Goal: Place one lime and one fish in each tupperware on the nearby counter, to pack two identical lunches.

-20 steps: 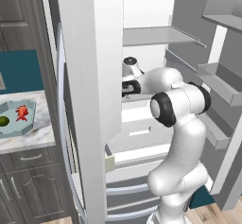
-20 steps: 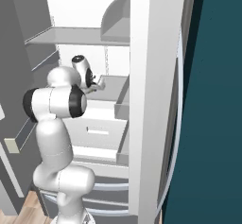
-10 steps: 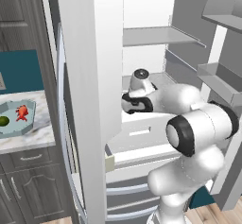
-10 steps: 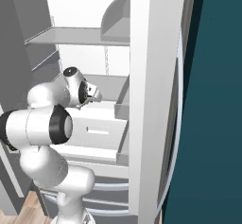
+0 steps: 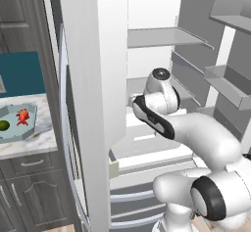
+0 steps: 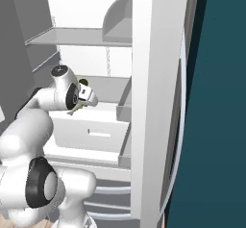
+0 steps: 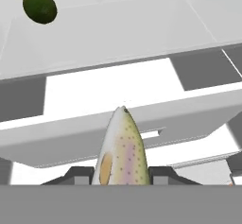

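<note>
Gripper [image 7: 122, 173] — two dark finger tips clamped on a pale cream speckled fish [image 7: 121, 150] with a pinkish flank; the fish points away from the hand along the line of the fingers, above a white drawer [image 7: 142, 124] inside the open refrigerator [image 5: 162, 79].

Small dark green round lime [image 7: 39, 6] — lies loose on the white fridge shelf behind the drawer, well apart from the held fish; in the right base view a sliver of green [image 6: 83, 82] shows just behind the hand [image 6: 84, 97].

Pale teal octagonal tupperware [image 5: 10, 133] — sits on the white-and-grey marble-look counter [image 5: 29, 145] to the left of the fridge, over dark grey cabinets [image 5: 29, 192] with silver handles. It holds a second dark green lime [image 5: 4, 125] and a bright red-orange fish [image 5: 22, 117], side by side.

White arm [image 5: 196, 133] — reaches from the base into the fridge at drawer height, between the two open doors.
</note>
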